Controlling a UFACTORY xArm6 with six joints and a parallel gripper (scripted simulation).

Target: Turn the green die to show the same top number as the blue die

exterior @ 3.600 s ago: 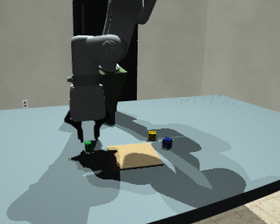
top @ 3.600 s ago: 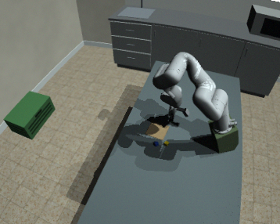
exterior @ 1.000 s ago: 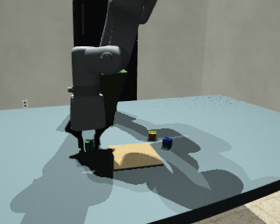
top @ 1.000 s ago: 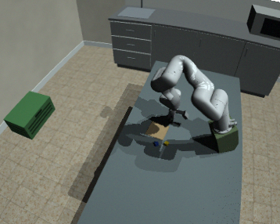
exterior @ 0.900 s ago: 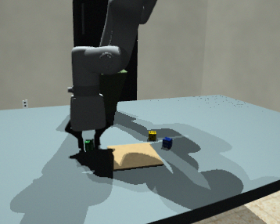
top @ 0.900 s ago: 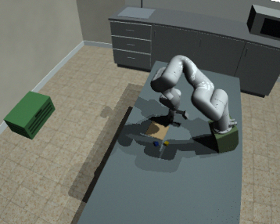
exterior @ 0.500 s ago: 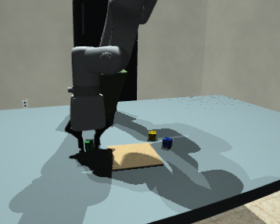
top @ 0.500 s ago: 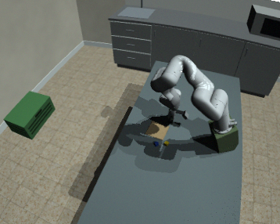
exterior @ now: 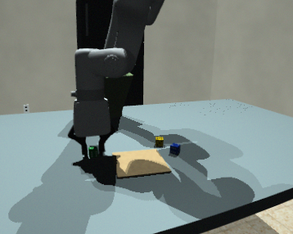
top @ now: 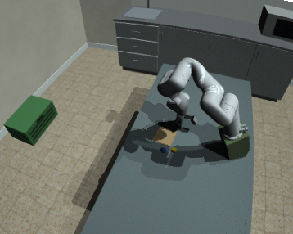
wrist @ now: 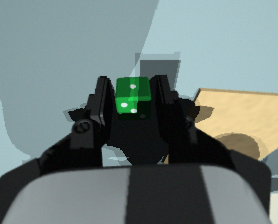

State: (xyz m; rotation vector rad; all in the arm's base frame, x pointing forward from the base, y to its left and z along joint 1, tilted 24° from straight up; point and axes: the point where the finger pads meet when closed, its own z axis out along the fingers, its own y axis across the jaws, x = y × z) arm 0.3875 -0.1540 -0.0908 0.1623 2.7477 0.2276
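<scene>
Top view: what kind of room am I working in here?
Likely a kitchen: a grey counter with drawers, a sink with a tap, and a microwave stand behind the work table.
</scene>
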